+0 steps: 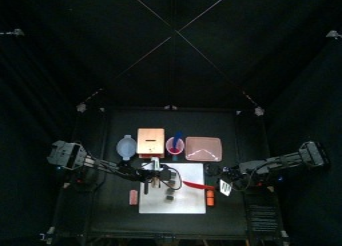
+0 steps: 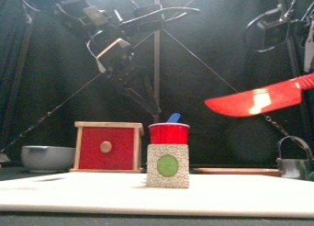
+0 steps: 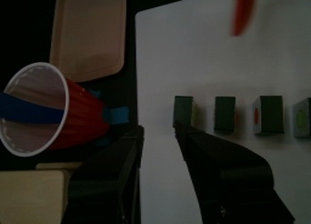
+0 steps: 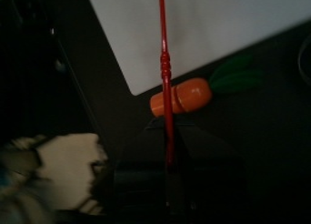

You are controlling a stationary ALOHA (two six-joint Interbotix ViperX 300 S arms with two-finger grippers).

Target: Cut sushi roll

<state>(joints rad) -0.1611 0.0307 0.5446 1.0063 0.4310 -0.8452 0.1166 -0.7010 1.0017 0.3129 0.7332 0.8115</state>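
My left pincer (image 3: 158,150) stands spread above the white board (image 3: 213,73). The sushi roll (image 3: 238,115) lies on that board, already divided into four dark slices in a row just beyond my jaw tips, apart from them. My right pincer (image 4: 170,187) is pressed together on the red knife (image 4: 163,73), raised off the board.

White board (image 3: 225,55), red cup (image 3: 55,109), red knife (image 2: 260,98).
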